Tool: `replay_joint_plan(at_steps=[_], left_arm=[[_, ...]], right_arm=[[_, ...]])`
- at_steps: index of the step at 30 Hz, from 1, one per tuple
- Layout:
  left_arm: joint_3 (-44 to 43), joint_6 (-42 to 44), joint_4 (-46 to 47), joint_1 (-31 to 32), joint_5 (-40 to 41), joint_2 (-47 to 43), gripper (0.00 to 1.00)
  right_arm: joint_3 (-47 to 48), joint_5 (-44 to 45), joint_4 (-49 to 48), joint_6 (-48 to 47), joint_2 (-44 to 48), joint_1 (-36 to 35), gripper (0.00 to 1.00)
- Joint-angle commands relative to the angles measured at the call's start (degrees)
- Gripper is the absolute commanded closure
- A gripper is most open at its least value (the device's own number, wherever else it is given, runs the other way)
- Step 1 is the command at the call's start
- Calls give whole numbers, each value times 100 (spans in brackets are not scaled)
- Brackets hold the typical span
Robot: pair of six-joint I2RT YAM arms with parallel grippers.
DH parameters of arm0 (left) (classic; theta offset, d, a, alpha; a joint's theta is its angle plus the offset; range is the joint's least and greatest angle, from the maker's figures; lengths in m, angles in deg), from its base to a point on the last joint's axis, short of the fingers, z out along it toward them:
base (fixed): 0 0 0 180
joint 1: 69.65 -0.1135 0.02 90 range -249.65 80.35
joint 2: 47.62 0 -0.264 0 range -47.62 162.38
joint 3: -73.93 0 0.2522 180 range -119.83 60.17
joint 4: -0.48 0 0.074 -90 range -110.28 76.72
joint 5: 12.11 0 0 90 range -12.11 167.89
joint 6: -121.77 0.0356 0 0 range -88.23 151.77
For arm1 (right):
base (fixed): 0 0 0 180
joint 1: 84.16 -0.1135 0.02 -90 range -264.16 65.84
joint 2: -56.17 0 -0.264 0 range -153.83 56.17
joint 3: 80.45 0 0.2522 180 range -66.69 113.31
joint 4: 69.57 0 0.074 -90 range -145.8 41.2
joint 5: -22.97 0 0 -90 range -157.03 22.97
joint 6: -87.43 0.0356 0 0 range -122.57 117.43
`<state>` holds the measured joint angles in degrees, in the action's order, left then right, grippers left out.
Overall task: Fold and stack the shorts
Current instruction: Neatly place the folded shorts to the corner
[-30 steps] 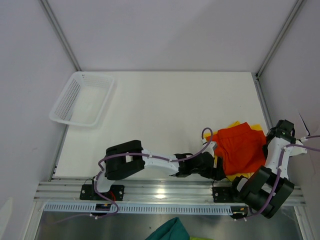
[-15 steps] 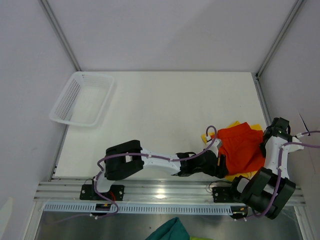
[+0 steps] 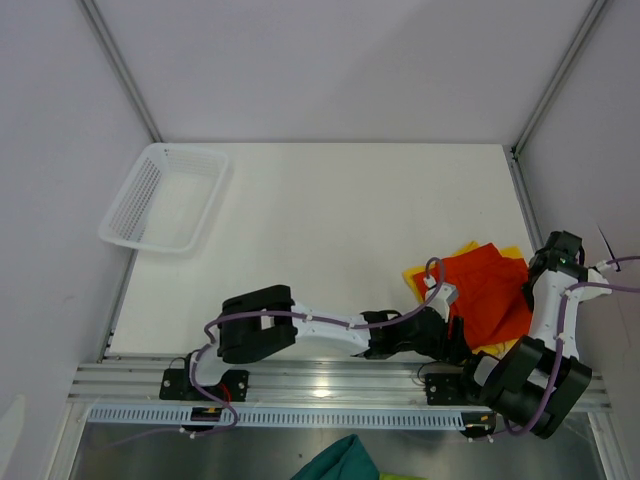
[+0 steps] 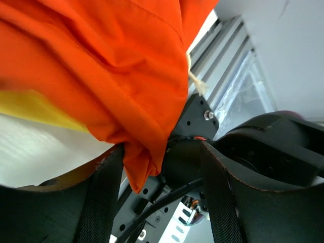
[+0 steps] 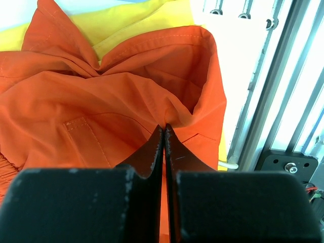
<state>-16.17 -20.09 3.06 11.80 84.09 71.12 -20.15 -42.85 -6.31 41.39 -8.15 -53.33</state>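
The orange-red shorts (image 3: 485, 295) lie crumpled on the yellow shorts (image 3: 418, 275) at the table's near right corner. My right gripper (image 3: 533, 290) is at their right edge. In the right wrist view it (image 5: 164, 126) is shut on a pinched fold of the orange-red shorts (image 5: 101, 96), with the yellow shorts (image 5: 126, 20) showing behind. My left gripper (image 3: 458, 345) is at the pile's near edge. In the left wrist view it (image 4: 159, 162) is open, and a corner of the orange-red shorts (image 4: 101, 66) hangs between the jaws beside the left finger. Yellow fabric (image 4: 35, 104) shows underneath.
A white mesh basket (image 3: 165, 195) stands at the far left. The aluminium rail (image 3: 330, 385) runs along the near edge, right under the pile, and shows in the right wrist view (image 5: 283, 76). A teal-green cloth (image 3: 345, 460) lies below the rail. The right frame post (image 3: 520, 190) is close.
My left arm has reached a little further right, along the pile's near edge. The orange-red shorts have bunched to the right, uncovering more yellow on the left. The right gripper has barely moved.
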Motion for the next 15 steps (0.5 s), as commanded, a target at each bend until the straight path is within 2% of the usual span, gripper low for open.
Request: replay_joint_plan(at_steps=[1,5,6,8,9,12,15], left_arm=[[-486,114,-111,152,4,220,36],[-619,-52,-464,169,127,378,40],[-637,-96,-508,161,136,387,51],[-663,-158,-509,134,128,396,62],[-672,-202,-491,82,-12,387,72],[-418,-517,-54,-67,-546,204,87],[-163,-922,368,-103,-829,71,92]], right_arm=[[241,131,25,15,86,-16,100],[250,86,34,51,68,-33,100],[250,95,34,51,68,-33,100],[259,104,51,59,68,-33,100],[259,130,51,60,68,-33,100],[355,235,86,33,33,-16,100],[802,411,385,51,-107,-7,100]])
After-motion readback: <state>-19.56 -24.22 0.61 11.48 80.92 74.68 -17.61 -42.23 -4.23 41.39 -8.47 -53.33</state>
